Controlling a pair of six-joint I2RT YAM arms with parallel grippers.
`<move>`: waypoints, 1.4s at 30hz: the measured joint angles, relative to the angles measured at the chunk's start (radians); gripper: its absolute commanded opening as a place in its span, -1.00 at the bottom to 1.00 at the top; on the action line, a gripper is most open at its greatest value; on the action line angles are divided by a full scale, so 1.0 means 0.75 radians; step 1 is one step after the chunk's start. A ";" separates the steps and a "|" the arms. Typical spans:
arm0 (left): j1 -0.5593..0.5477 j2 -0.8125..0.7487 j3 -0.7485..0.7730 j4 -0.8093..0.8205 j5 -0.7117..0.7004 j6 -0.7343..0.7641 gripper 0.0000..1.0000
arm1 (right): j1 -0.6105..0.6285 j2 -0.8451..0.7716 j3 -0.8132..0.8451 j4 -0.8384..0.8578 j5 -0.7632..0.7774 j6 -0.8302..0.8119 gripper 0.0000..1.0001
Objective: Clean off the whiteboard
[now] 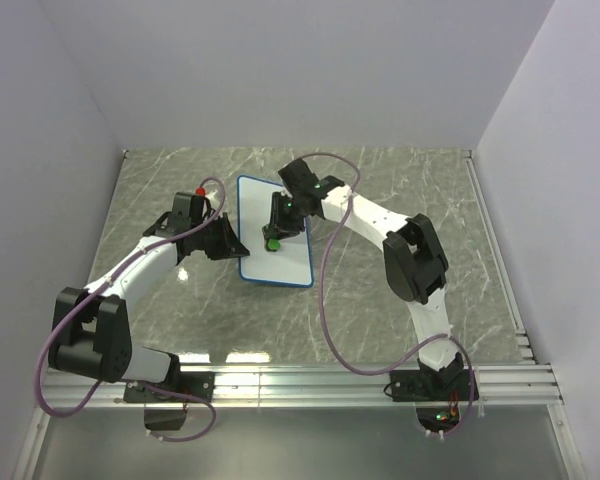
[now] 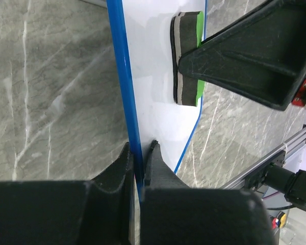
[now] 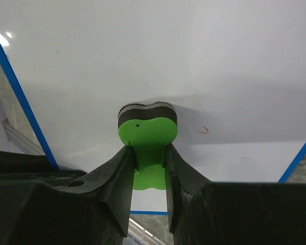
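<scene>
The whiteboard (image 1: 280, 255), white with a blue frame, is held tilted over the grey marble table. My left gripper (image 1: 232, 246) is shut on the board's left blue edge (image 2: 128, 102). My right gripper (image 1: 277, 228) is shut on the green bow-shaped eraser (image 3: 147, 133) and presses its dark felt side on the board's middle (image 3: 158, 56). The eraser also shows in the left wrist view (image 2: 187, 61). A tiny red mark (image 3: 204, 130) remains on the white surface just right of the eraser. The rest of the visible board is white.
A red tip (image 1: 199, 190) sits on the left arm near the board's far left corner. A metal rail (image 1: 380, 375) runs along the table's near edge. White walls enclose the table on the left, back and right.
</scene>
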 measured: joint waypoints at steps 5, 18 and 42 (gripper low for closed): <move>0.000 -0.001 0.001 0.002 -0.002 0.000 -0.99 | -0.048 0.081 0.123 -0.112 -0.099 0.001 -1.00; -0.020 -0.016 0.048 -0.039 -0.007 -0.001 -0.99 | -0.139 0.074 0.002 -0.182 0.104 -0.006 -1.00; -0.061 -0.024 0.190 -0.150 0.034 0.056 -0.99 | -0.248 -0.344 -0.555 -0.243 0.678 0.004 0.99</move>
